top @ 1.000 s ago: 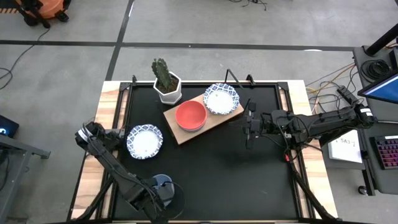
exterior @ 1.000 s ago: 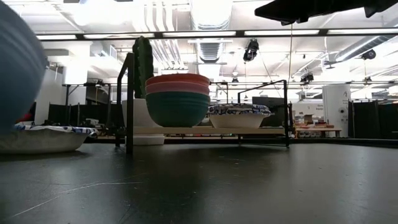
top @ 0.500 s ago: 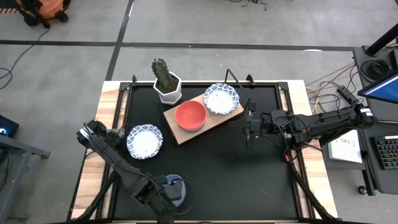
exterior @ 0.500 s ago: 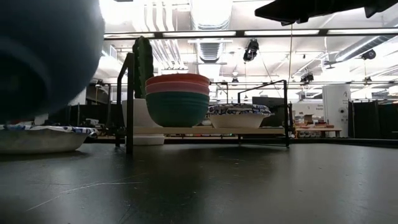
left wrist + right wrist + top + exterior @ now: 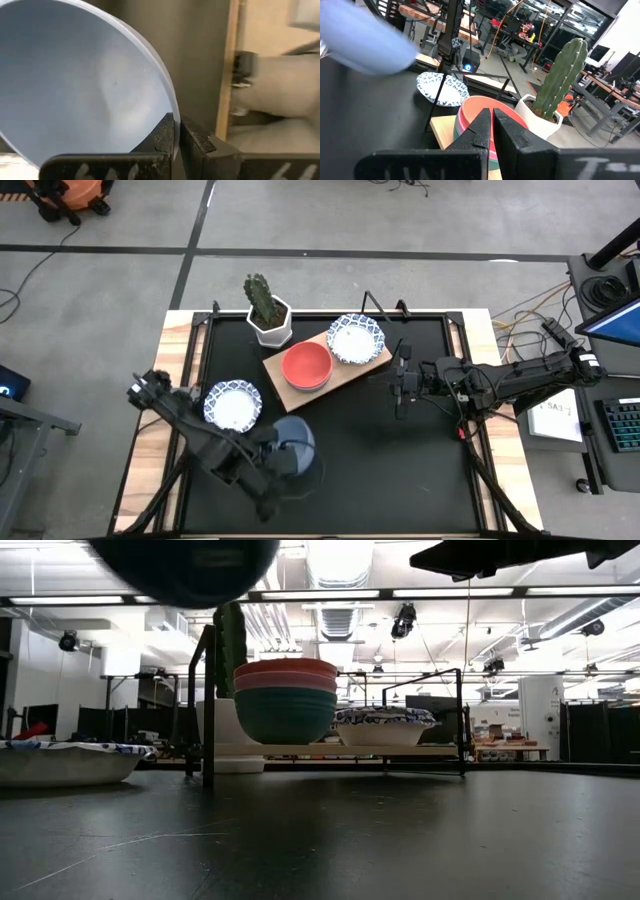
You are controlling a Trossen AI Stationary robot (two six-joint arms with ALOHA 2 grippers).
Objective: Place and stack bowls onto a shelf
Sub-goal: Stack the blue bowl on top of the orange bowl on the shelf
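A plain blue bowl point(image 5: 297, 448) hangs above the table's near-left part, and my left gripper point(image 5: 175, 122) is shut on it. In the low view only its underside point(image 5: 185, 565) shows at the top. The wooden shelf point(image 5: 345, 377) carries a stack of a red bowl point(image 5: 307, 365) on pink and green ones point(image 5: 285, 705), with a white bowl with a blue pattern point(image 5: 355, 338) beside it. Another patterned bowl point(image 5: 232, 406) rests on the black table at the left. My right gripper point(image 5: 400, 385) is shut on nothing, hovering right of the shelf. My left gripper pinches the blue bowl's rim point(image 5: 173, 107) between its two fingers, one finger inside the bowl and one outside. The fingers slant down from the table's near-left side. The bowl is lifted clear of the table and tilted, its hollow facing the wrist camera.
A cactus in a white hexagonal pot point(image 5: 268, 315) stands behind the shelf's left end. A black frame with upright posts point(image 5: 208, 705) borders the tabletop. Bare black table point(image 5: 380, 460) lies in front of the shelf.
My left gripper has risen with the blue bowl and carried it toward the table's right edge, then toward the far edge and the shelf, rolling its wrist as it went. The bowl is now higher above the table.
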